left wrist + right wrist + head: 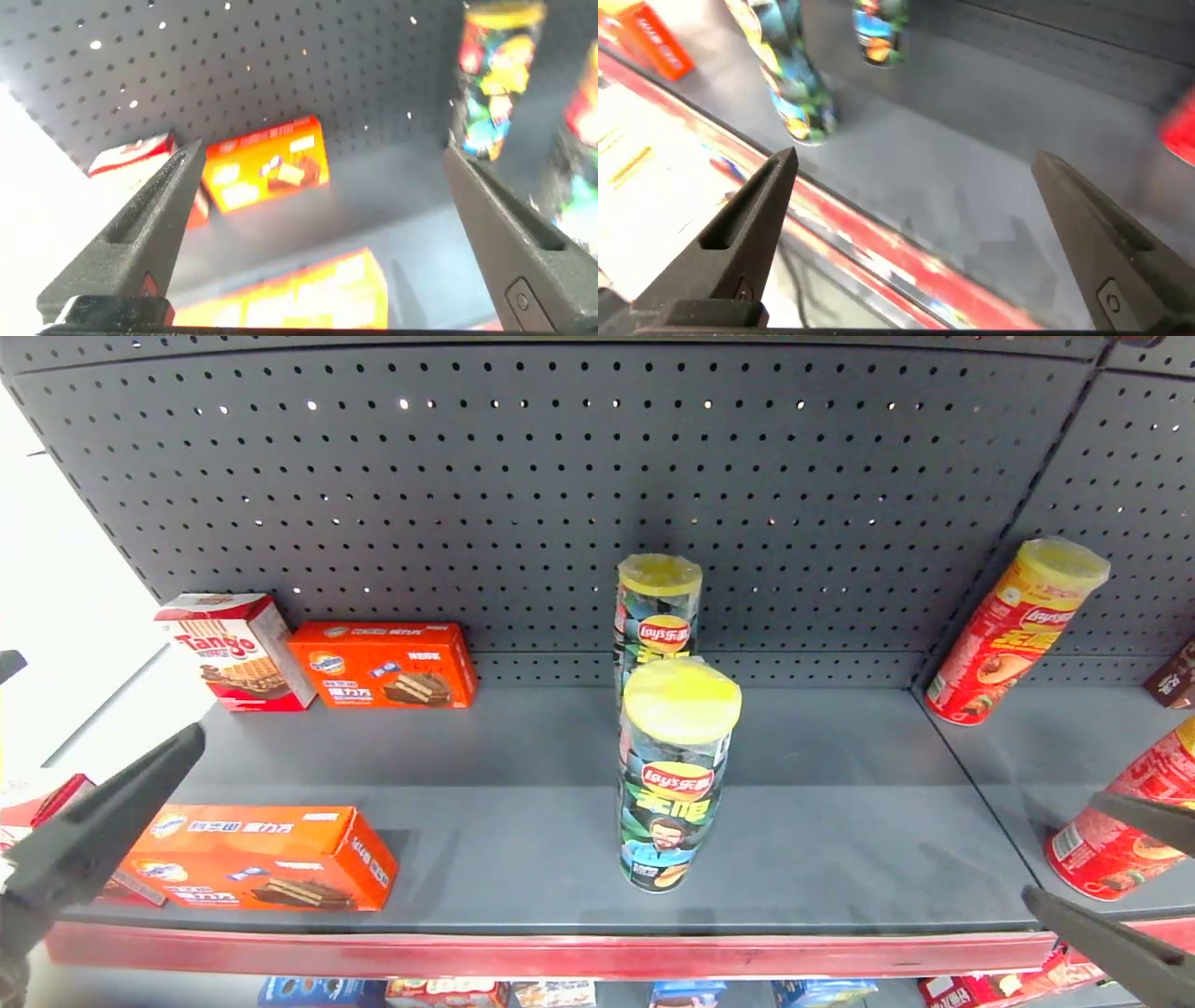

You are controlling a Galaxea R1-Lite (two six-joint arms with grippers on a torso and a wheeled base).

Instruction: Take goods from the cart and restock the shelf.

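- Evidently the left gripper (322,154) and right gripper (915,159) both had their fingers wide open, empty.
- A careless swing near the shelf (840,821) edge could have toppled the front chip can (674,775).

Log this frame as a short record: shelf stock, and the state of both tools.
shelf: grey metal shelf
centre: front yellow-lidded patterned chip can, rear yellow-lidded patterned chip can, both upright
left side: front orange cardboard box, rear orange cardboard box, red-and-white wafer box
right section: two red yellow-lidded chip cans
left tool: open, empty
right tool: open, empty
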